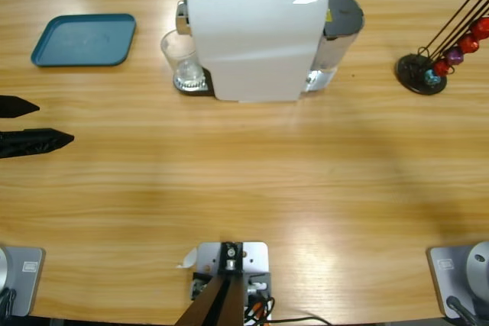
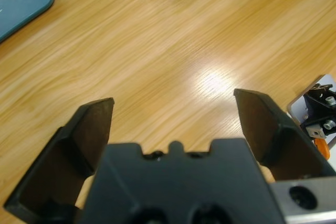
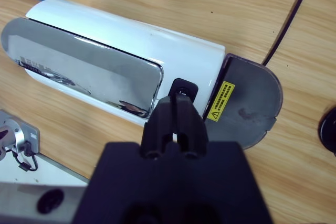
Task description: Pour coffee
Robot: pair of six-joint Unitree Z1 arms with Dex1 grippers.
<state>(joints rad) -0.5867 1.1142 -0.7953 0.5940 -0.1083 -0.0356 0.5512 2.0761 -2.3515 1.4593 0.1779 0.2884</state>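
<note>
Wooden counter (image 1: 252, 188) bearing a white coffee machine (image 1: 252, 36) at its far middle, a clear glass (image 1: 182, 59) under the spout. Left gripper (image 2: 173, 116): jaws spread wide, empty. Right gripper (image 3: 178, 111): jaws closed, at the black button beside the machine's chrome lever (image 3: 84, 72).

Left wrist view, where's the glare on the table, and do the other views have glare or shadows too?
Left wrist view: a bright glare patch on the table between the open jaws. High view: faint sheen in front of the coffee machine, soft shadows across the wood. Right wrist view: the machine's chrome lever mirrors the surroundings.
</note>
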